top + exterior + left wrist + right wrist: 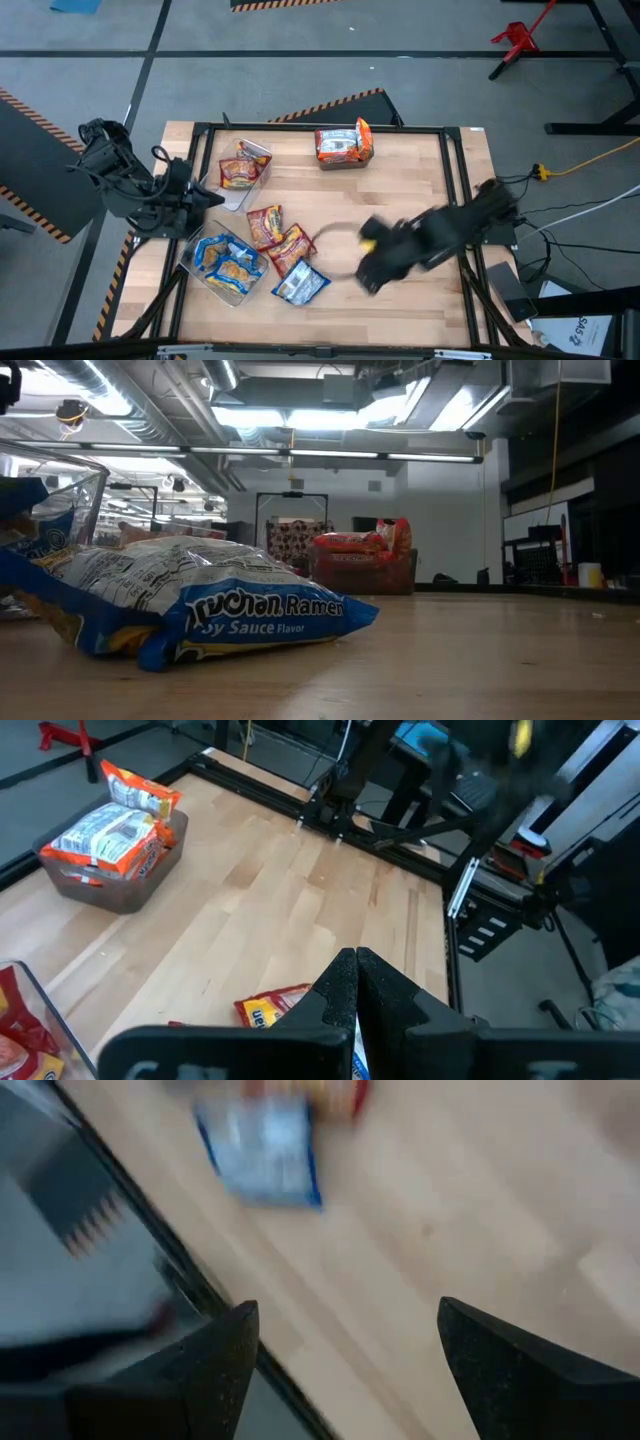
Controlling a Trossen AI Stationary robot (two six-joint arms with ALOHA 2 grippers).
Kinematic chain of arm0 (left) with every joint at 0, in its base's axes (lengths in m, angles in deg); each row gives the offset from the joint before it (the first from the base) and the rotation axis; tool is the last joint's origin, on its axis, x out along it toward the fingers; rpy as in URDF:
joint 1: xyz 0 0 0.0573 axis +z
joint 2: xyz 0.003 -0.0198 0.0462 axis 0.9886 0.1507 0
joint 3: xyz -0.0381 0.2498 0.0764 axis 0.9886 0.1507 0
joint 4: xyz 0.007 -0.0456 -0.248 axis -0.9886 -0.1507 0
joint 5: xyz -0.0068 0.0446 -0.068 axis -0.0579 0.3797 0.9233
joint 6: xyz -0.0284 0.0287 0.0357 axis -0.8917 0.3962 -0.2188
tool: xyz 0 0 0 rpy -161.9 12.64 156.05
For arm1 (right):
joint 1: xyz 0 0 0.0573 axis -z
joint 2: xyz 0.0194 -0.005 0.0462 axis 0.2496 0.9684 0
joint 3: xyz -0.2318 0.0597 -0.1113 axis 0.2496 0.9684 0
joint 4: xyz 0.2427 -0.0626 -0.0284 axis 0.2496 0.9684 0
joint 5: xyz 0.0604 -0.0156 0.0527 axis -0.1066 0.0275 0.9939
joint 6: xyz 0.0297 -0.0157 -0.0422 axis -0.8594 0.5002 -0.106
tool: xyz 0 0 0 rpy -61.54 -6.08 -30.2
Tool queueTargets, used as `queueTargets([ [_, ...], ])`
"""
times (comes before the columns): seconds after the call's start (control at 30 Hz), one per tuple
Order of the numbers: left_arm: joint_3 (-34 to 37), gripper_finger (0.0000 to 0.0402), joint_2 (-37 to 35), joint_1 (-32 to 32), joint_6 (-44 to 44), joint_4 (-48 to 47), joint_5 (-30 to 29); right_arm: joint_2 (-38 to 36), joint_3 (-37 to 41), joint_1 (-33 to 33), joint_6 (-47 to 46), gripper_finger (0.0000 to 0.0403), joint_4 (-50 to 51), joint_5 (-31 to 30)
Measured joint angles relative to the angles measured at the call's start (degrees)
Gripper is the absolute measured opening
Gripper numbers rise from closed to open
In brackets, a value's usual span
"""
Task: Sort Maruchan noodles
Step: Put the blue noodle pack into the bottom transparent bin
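Loose on the table lie two red-orange packets (265, 225) (291, 246) and one blue-and-white packet (300, 285), which also fills the low view (200, 610) and shows in the right wrist view (265, 1150). My right gripper (368, 268) (345, 1330) hangs open over bare wood, right of the blue packet, holding nothing. My left gripper (198, 195) (355, 970) is shut and empty at the table's left side, between two bins.
Three bins hold sorted packets: red-orange ones in the far-left bin (242, 170), orange-and-white ones in the far-middle bin (345, 145) (110, 835) (360, 560), and blue ones in the near-left bin (225, 265). A black frame (455, 180) runs round the table. Bare wood lies in the middle and at the right.
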Motion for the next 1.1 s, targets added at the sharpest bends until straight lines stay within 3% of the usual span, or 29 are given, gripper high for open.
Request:
queueTargets([
  [0.17, 0.0, 0.0000, -0.6, 0.0, 0.0, -0.1, -0.6, -13.0, 1.1, 0.0, -0.9, 0.0294, -0.8, -14.1],
  [0.27, 0.0, 0.0000, -1.3, 0.0, -0.2, -0.2, -1.1, -21.6, 9.3, 0.8, -1.7, 0.0294, -0.7, -18.2],
  [0.43, 0.0, 0.0000, -2.0, 0.0, -1.5, -0.2, -1.4, -38.0, 39.7, 3.9, -10.2, 0.0294, -5.0, -18.9],
  [0.5, 0.0, 0.0000, -2.2, 0.0, -1.6, -0.4, -1.6, -42.8, 53.2, 4.9, -11.5, 0.0294, -17.5, -18.5],
  [0.6, 0.0, 0.0000, -2.3, 0.0, -1.6, -0.8, -1.8, -46.3, 71.6, 5.4, -9.7, 0.0294, -44.6, -16.6],
  [0.73, 0.0, 0.0000, -2.5, 0.0, -1.7, -1.8, -1.8, -42.1, 89.6, 5.9, -7.2, 0.0294, -82.4, -14.8],
  [0.83, 0.0, 0.0000, -2.5, 0.0, -1.9, -2.4, -2.2, -33.5, 96.1, 6.1, -7.6, 0.0294, -100.9, -13.5],
  [0.97, 0.0, 0.0000, -2.6, 0.0, -1.9, -2.4, -3.0, -20.6, 94.6, 6.1, -7.8, 0.0294, -109.7, -11.0],
  [1.1, 0.0, 0.0000, -2.6, 0.0, -1.9, -2.5, -3.2, -10.2, 85.6, 6.0, -2.5, 0.0294, -110.3, -4.5],
])
